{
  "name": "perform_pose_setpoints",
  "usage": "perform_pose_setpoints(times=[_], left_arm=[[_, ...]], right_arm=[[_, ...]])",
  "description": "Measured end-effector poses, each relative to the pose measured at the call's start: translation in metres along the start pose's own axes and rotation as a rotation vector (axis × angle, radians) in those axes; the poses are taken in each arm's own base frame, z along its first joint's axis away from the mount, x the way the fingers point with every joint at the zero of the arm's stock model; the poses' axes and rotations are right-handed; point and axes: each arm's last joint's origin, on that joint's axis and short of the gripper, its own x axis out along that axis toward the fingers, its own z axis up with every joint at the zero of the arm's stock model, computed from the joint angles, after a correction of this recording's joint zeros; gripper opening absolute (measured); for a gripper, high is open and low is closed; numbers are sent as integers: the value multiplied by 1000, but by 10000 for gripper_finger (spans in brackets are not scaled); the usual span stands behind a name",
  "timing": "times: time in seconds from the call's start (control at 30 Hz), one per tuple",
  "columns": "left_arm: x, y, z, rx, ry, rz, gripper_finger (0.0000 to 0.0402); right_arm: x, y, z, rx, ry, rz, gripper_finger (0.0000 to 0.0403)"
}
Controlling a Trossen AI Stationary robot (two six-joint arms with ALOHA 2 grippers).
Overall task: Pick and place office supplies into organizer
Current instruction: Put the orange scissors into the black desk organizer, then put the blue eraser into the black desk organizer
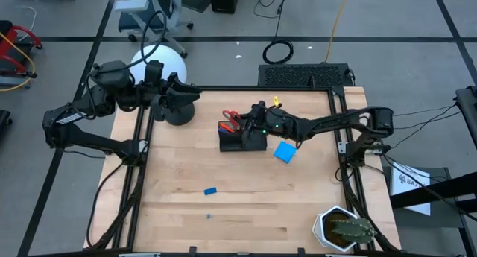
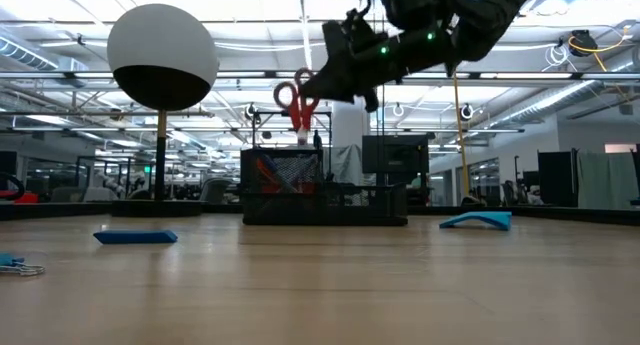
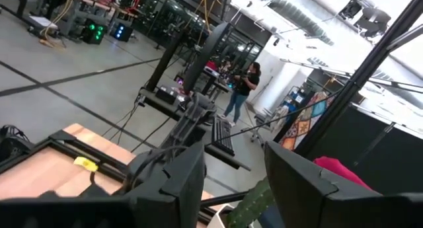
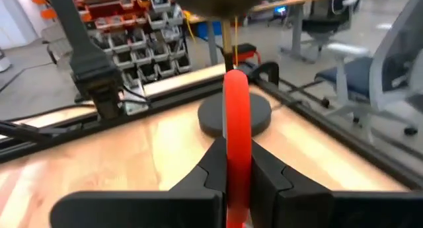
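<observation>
The black organizer stands mid-table, its taller mesh section at one end. Above it hang the red-handled scissors, handles up and blades pointing down toward that section, with my right gripper shut on them. A bright blue pad lies flat to the organizer's right. A small blue piece lies nearer the front edge. My left gripper hovers open beside the lamp at the far left, with nothing between its fingers. My right gripper pinches one red handle loop of the scissors between its two fingers. It comes in nearly level from the table's right side. The scissors hang upright below the hold; whether the blade tips touch the organizer, I cannot tell.
A lamp with a white globe and round black base stands at the far left. A potted cactus sits at the near right corner. A tiny blue bit lies near the front, and bare wood surrounds it.
</observation>
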Motion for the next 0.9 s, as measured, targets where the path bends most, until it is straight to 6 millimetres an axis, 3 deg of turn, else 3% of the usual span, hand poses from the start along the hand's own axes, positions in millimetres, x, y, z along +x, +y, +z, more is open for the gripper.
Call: perform_pose_setpoints(times=[0.17,0.37,0.57,0.9], left_arm=[[0,0,0,0,0,0,163],[0,0,0,13,2,0,163],[0,1,-2,27,19,10,163],[-1,6,-11,31,129,40,163]], right_arm=[[7,2,-13,29,40,42,47],[3,4,-4,-5,-4,46,121],[-12,4,23,-40,-111,8,147],[-53,9,74,-11,-282,51,142]])
